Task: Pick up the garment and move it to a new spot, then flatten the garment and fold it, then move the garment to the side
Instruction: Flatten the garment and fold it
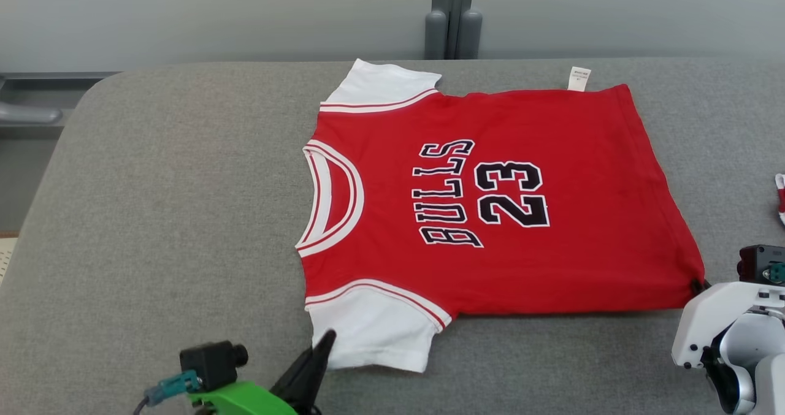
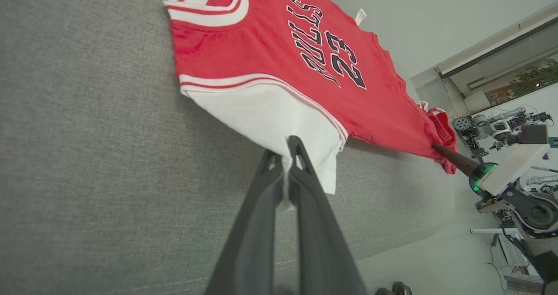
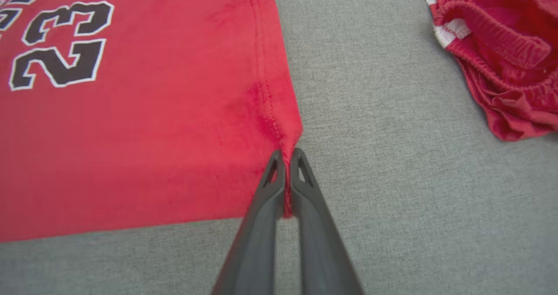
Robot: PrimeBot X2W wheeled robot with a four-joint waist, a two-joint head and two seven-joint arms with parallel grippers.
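The garment (image 1: pixel 582 231), a red jersey with white sleeves, striped trim and black "BULLS 23" lettering, lies spread flat on the grey padded table (image 1: pixel 153 219), collar to the left. My left gripper (image 1: pixel 328 338) is shut on the outer edge of the near white sleeve (image 2: pixel 261 116), cloth pinched between its tips (image 2: pixel 285 149). My right gripper (image 3: pixel 285 155) is shut on the near corner of the red hem (image 3: pixel 270 112), at the jersey's lower right (image 1: pixel 699 285). A small white tag (image 1: pixel 579 78) sticks out at the far edge.
A smaller bunched red-and-white cloth (image 3: pixel 501 55) lies on the table to the right of the jersey, at the right edge of the head view (image 1: pixel 780 197). The table's rounded left corner (image 1: pixel 92 90) meets a pale wall with a grey post (image 1: pixel 452 22).
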